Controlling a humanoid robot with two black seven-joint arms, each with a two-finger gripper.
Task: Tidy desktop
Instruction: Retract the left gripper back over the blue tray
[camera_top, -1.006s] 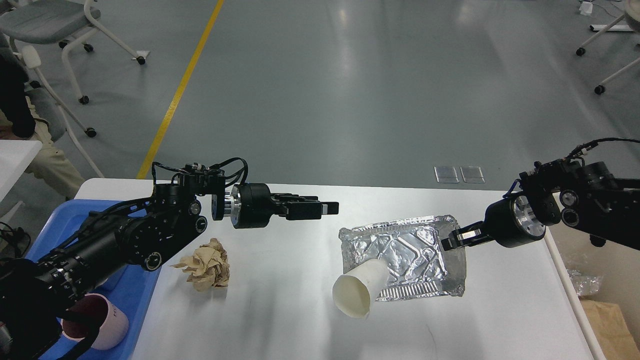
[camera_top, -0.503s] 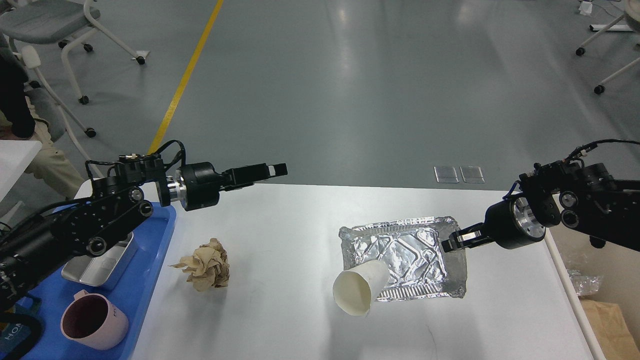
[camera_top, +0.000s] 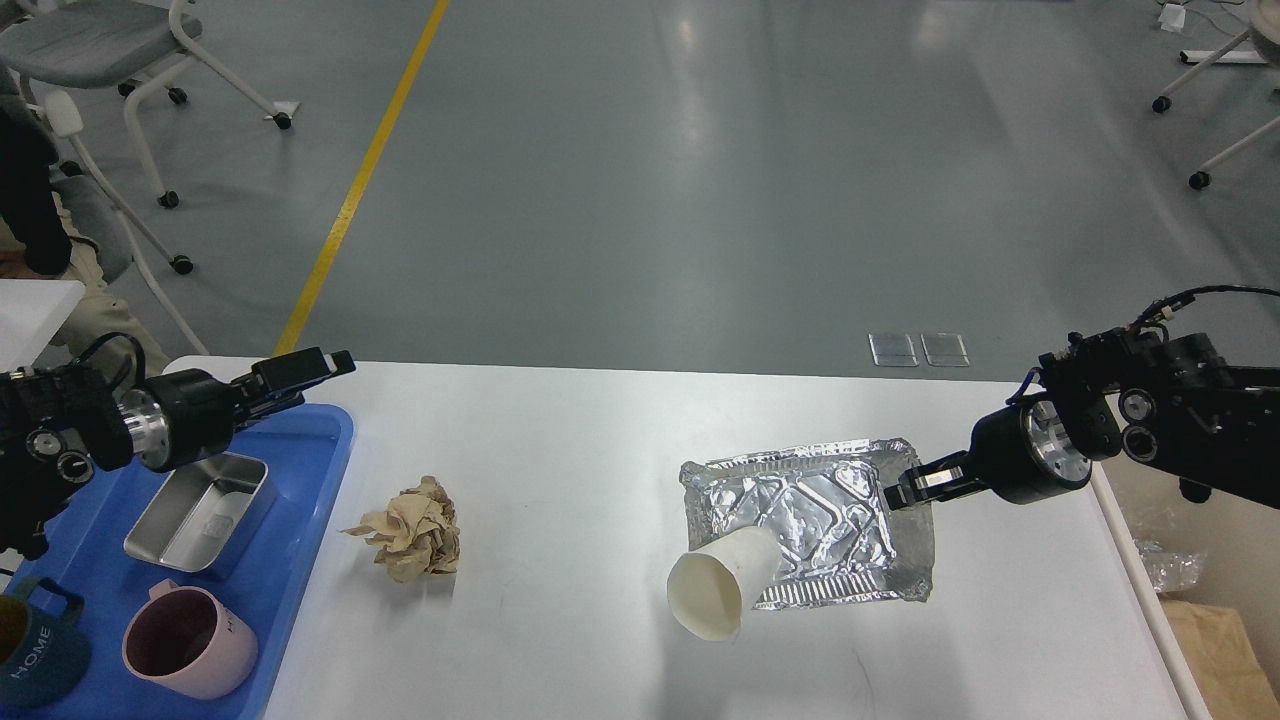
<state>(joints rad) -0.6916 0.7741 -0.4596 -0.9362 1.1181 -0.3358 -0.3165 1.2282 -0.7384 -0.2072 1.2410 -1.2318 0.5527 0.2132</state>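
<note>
Reaching steeply down from right edge, right gripper (camera_top: 897, 494) pinching right rim of foil tray (camera_top: 808, 515) at center-right of desktop (camera_top: 570, 480). Hovering at left over blue tray (camera_top: 305, 500), left gripper (camera_top: 325, 364) pointing right, fingers together, grasping nothing. Desktop filling lower frame.

smooth white desktop (camera_top: 560, 450), crinkled shiny foil tray (camera_top: 810, 520), crumpled brown paper (camera_top: 410, 528).

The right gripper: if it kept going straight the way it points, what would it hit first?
The foil tray: the right gripper points steeply down and left, already at the tray's right rim; contact can't be judged.
</note>
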